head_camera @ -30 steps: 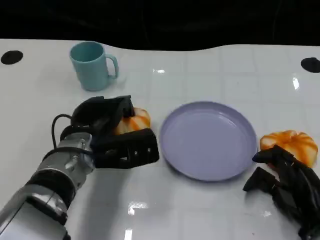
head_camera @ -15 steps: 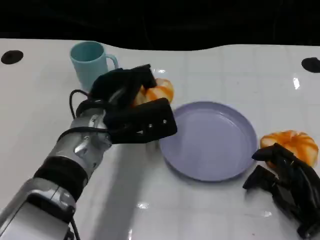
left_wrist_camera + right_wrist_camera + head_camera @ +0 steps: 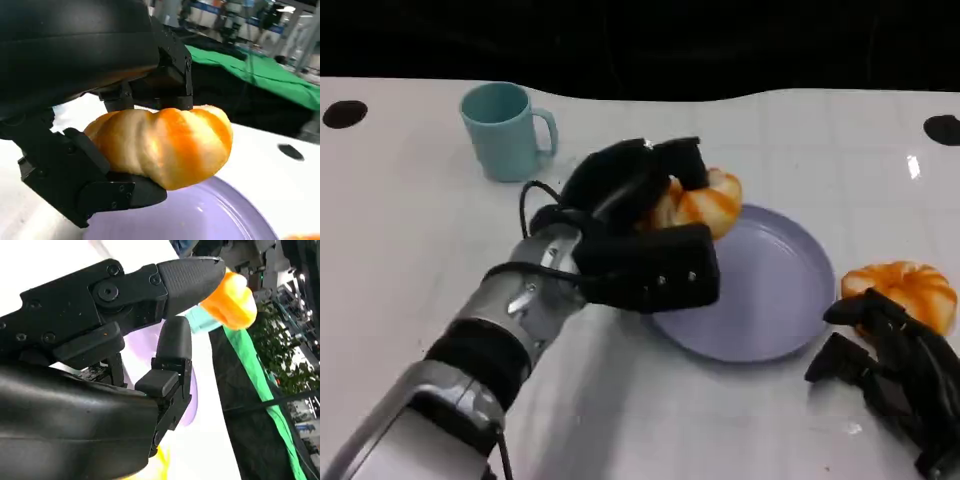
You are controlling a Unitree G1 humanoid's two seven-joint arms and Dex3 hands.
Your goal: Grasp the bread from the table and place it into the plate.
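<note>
Right hand (image 3: pixel 895 375) is seen resting on the tabletop (image 3: pixel 400 230) right of the plate (image 3: pixel 770 300), fingers apart, nothing grasped, beside a second bread (image 3: pixel 902 290). Bread (image 3: pixel 705 203) is gripped by left hand (image 3: pixel 640 235) above plate's left rim. Teal mug (image 3: pixel 505 130) is noted far left of plate.

My head camera looks down from above my chest at the white table (image 3: pixel 410 200), its far edge at 12 o'clock. My left wrist camera sits very close behind my left hand (image 3: pixel 90 100), facing across the plate (image 3: pixel 200 220). My right wrist camera, rolled sideways, looks past my right hand (image 3: pixel 110 355). All three share that plate (image 3: pixel 770 300).
</note>
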